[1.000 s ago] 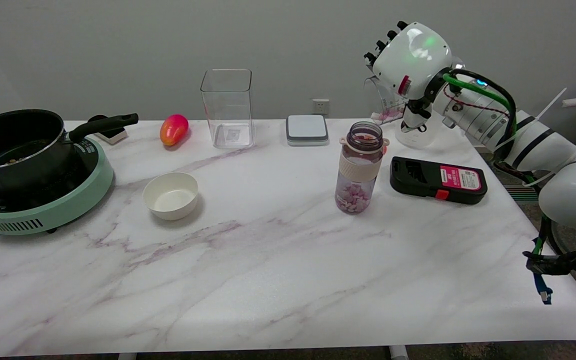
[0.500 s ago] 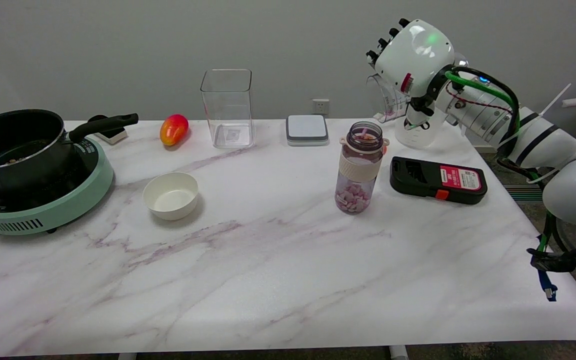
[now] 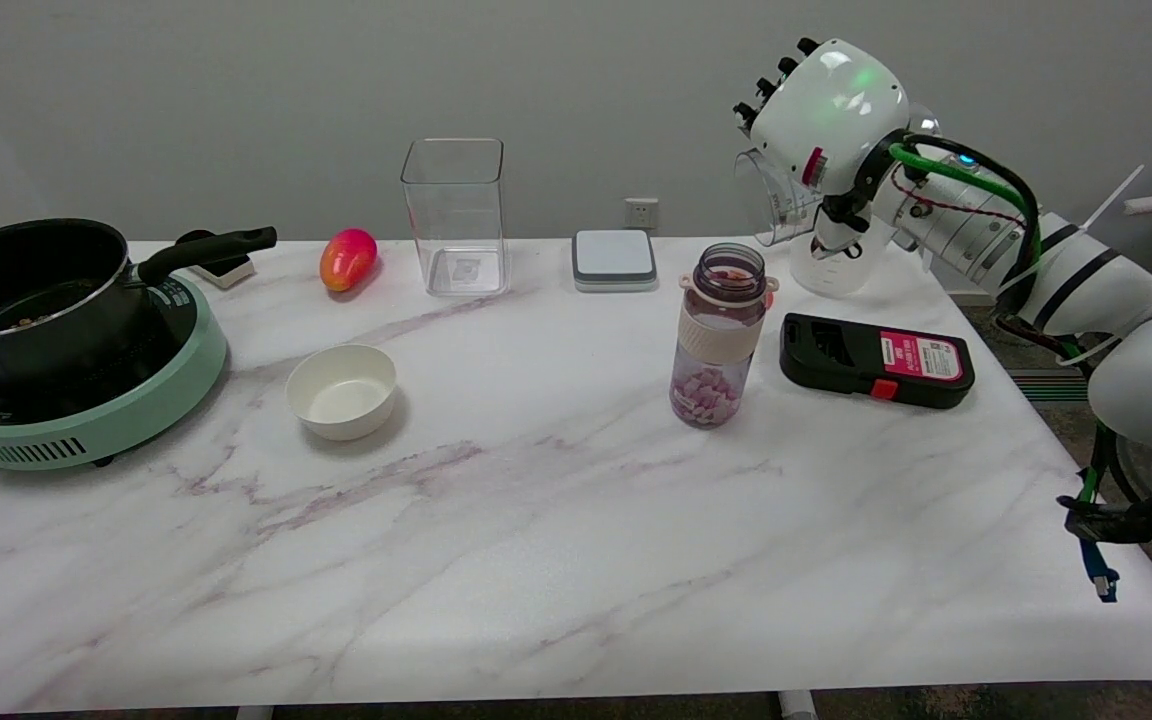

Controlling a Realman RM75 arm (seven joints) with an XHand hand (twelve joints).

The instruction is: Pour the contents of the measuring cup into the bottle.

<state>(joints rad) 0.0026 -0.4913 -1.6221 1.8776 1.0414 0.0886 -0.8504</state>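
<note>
The bottle [image 3: 719, 335] stood open-topped on the marble table [image 3: 536, 560], with a heap of pinkish pieces in its bottom. Up and to the right of the bottle, the right hand [image 3: 821, 115] gripped the clear measuring cup [image 3: 774, 200] in the air, tipped over with its mouth facing left and down; it looked empty to me (hard to be sure through clear plastic). Just right of the bottle lay a black device with a red label [image 3: 876, 360], close but not touching. Behind the bottle sat a small grey-and-white scale [image 3: 614, 259], and further back-right a clear round container [image 3: 831, 268] partly hidden by the hand.

Well left of the bottle: a white bowl [image 3: 342, 390], a tall clear square container [image 3: 454, 215], a mango-looking red-orange fruit [image 3: 347, 258], and a black pot [image 3: 31, 290] on a green cooker [image 3: 106, 415].

Plain grey wall behind, with a socket [image 3: 641, 212] above the scale. The fingers were mostly hidden behind the hand's white back, so I couldn't see how they wrapped the cup.
</note>
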